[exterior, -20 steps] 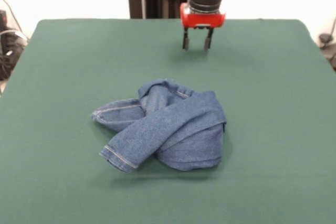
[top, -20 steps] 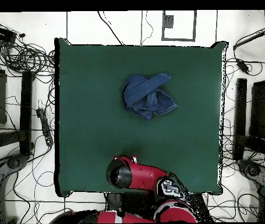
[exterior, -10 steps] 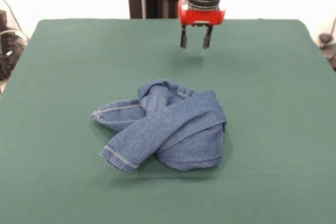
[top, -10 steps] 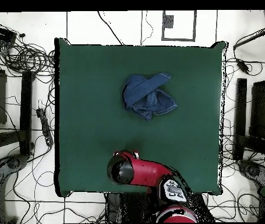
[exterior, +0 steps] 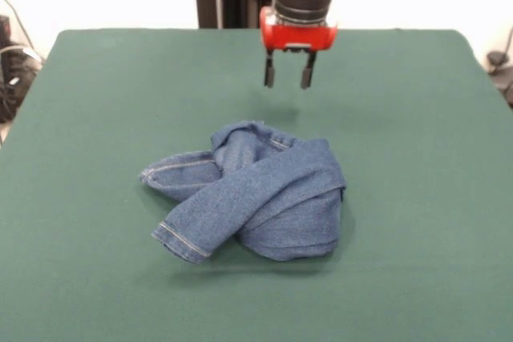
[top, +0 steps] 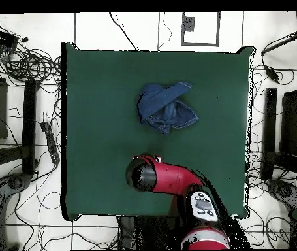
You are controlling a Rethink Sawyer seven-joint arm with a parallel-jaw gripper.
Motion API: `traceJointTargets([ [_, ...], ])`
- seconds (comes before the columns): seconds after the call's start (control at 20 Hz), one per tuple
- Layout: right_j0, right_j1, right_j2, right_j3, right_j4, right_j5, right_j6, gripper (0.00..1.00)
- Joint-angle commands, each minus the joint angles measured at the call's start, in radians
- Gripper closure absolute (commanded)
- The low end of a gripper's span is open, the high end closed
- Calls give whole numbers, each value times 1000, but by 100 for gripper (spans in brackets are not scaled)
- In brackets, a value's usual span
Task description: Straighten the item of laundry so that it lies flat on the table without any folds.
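Front view: crumpled jeans (exterior: 255, 198) lie near the middle of the green table (exterior: 417, 134), with the gripper (exterior: 288, 78) hanging above the cloth behind them, fingers parted and holding nothing.

Nothing stands between the gripper and the jeans; bare felt-like green cloth separates them, and the tool touches neither the denim nor the table. One leg is folded across the bundle, its pale-stitched hem pointing toward the near left, while a second hem pokes out at the left side; the rest is bunched in soft rounded folds of faded blue denim. Overhead, the red and black arm (top: 167, 178) reaches over the table's edge, well apart from the jeans (top: 166, 106). Around the table, tangled black cables (top: 27, 62) lie on the pale tiled floor (top: 131, 29), with dark stands (top: 29, 124) at both sides.
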Motion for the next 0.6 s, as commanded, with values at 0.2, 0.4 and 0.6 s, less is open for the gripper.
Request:
traceJointTargets([
  [0.2, -26, 112, 82, -204, 36, 74, 117, 0],
  [0.4, -8, 102, 70, -214, 43, 70, 144, 0],
  [0.6, 2, 84, 72, -235, 55, 94, 154, 0],
])
